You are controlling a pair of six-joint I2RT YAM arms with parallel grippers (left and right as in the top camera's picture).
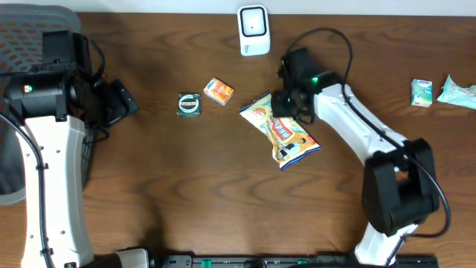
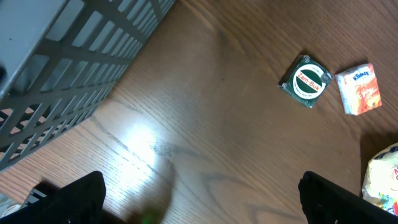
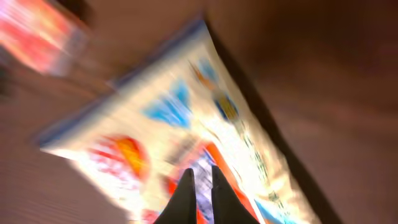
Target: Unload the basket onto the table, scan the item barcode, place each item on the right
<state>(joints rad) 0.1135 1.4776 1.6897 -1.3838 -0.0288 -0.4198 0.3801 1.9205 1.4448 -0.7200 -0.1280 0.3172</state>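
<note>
A yellow, red and blue snack bag (image 1: 281,130) lies flat near the middle of the table. My right gripper (image 1: 288,104) holds its upper end. The right wrist view is blurred: the dark fingers are pressed almost together, pointing at the bag (image 3: 186,124), and the right gripper (image 3: 199,173) is shut on the bag. A white barcode scanner (image 1: 253,30) stands at the back edge. My left gripper (image 1: 113,103) is far to the left. In its wrist view the left gripper (image 2: 199,199) is wide open over bare wood.
A green square box (image 1: 189,104) and a small orange tissue pack (image 1: 219,91) lie left of the bag. The box (image 2: 305,81) and pack (image 2: 359,89) also show in the left wrist view. Two pale green packets (image 1: 422,92) lie far right. A grey basket (image 2: 56,68) is at the left.
</note>
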